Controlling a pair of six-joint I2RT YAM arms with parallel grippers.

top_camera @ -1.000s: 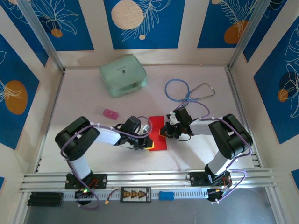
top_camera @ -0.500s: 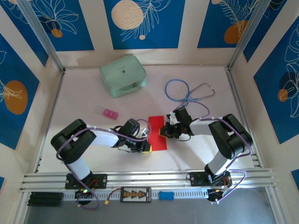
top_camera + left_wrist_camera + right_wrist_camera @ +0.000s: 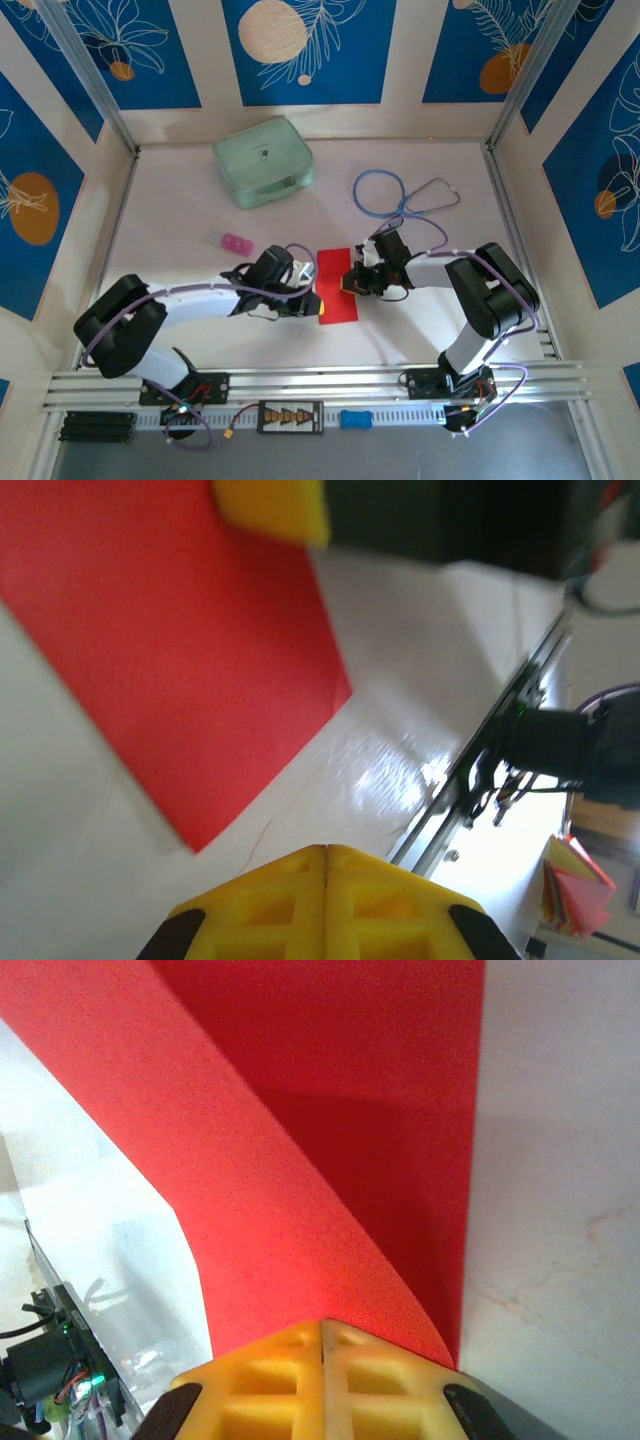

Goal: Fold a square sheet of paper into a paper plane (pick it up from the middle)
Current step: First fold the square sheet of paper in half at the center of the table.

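From above, the left arm lay stretched low across the surface [image 3: 200, 210], the left pincer [image 3: 310, 297] at the left edge of the square sheet of paper [image 3: 340, 308]. The bent right arm set the right pincer [image 3: 350, 284] at its right edge.

At the left wrist, the left pincer [image 3: 326, 865] was pressed together just beside the sheet [image 3: 170, 650].

At the right wrist, the right pincer [image 3: 322, 1335] pinched the sheet's lifted, curling flap [image 3: 290, 1190].

Both arms reached inward, with their claws closed and nearly tip to tip.

In the top view the left arm [image 3: 190, 298] lay stretched low and long, its elbow far out to the left and its forearm running right to the left claw [image 3: 314, 298], which pointed right. The right arm [image 3: 470, 285] was folded, its elbow bunched at the right and its forearm running left to the right claw [image 3: 348, 286], which pointed left. The two claws sat just apart. In the left wrist view the yellow fingers [image 3: 270, 905] pressed together along a thin seam with nothing between them. In the right wrist view the fingers [image 3: 270, 1370] were likewise pressed together, pinching the raised edge of the square sheet of paper [image 3: 330, 1110].
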